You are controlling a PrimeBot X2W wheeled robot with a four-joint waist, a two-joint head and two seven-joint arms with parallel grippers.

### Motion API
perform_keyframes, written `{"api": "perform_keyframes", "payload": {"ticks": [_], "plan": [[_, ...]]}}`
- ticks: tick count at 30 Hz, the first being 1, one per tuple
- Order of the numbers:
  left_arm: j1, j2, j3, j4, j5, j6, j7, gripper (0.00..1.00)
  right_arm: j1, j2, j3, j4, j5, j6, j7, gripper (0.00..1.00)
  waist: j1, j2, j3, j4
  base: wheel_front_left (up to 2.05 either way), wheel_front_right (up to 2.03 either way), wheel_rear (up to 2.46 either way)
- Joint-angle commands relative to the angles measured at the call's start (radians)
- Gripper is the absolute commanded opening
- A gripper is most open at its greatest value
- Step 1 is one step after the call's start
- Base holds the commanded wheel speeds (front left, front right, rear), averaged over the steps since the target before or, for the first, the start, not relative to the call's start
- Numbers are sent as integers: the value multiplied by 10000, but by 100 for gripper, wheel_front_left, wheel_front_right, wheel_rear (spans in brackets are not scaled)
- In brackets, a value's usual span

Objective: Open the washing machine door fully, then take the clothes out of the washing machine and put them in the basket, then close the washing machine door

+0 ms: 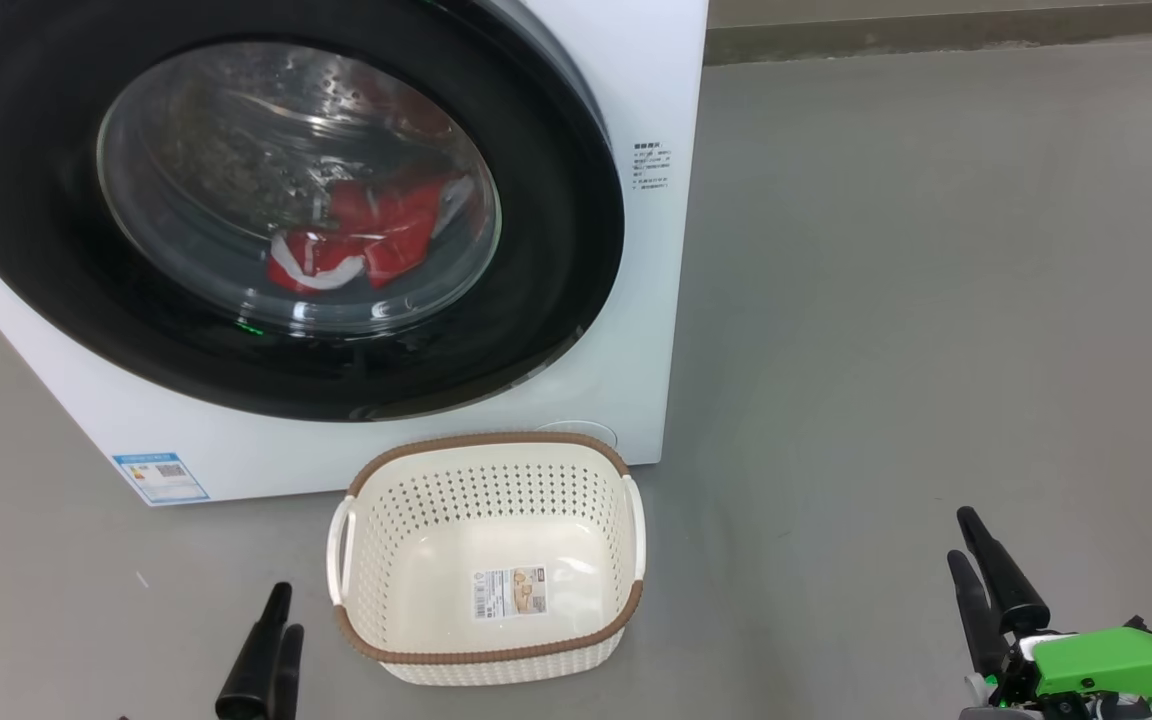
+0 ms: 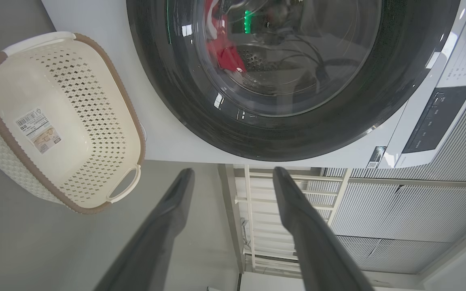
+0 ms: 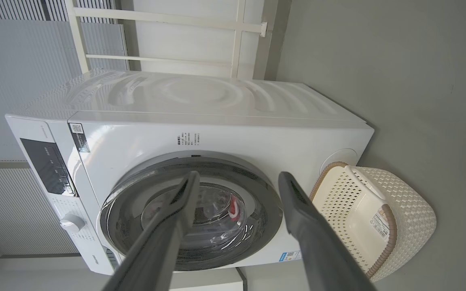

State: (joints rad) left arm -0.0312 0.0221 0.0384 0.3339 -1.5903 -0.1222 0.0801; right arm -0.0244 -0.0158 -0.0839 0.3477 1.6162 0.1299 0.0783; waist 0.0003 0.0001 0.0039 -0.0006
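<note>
The white washing machine stands at the upper left of the head view. Its black-rimmed washing machine door lies against the front, with the red and white clothes visible in the drum through the glass. On the floor just in front stands the cream basket, with just a paper label inside. My left gripper is low, left of the basket, open and holding nothing. My right gripper is far to the right, also open. The left wrist view has the left gripper below the door and beside the basket.
Bare grey floor spreads to the right of the machine up to a wall base. In the right wrist view the right gripper faces the machine, with its control panel and knob. White railing and ribbed grey panels stand behind.
</note>
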Motion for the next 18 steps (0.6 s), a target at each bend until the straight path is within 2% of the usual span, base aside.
{"api": "perform_keyframes", "payload": {"ticks": [1, 7, 9, 18], "plan": [[-424, 126, 26, -209, 39, -10, -49, 100, -453, -123, 32, -224, -94, 3, -40, 100, -1, -1, 1, 0, 0, 0, 0], [-587, 217, -197, -164, 520, -14, -270, 100, -655, -180, 326, -116, -468, 3, -252, 100, -1, -1, 2, -3, 0, 0, 0], [-782, 132, -134, -268, 2162, -22, -625, 100, -977, -153, 545, 37, -1932, 3, -608, 100, -2, -1, 36, -8, 0, 0, 0], [-996, 137, -224, -365, 3586, -3, -891, 100, -1228, -162, 723, 38, -3404, 4, -873, 100, -2, -1, 96, -25, 0, 0, 0]]}}
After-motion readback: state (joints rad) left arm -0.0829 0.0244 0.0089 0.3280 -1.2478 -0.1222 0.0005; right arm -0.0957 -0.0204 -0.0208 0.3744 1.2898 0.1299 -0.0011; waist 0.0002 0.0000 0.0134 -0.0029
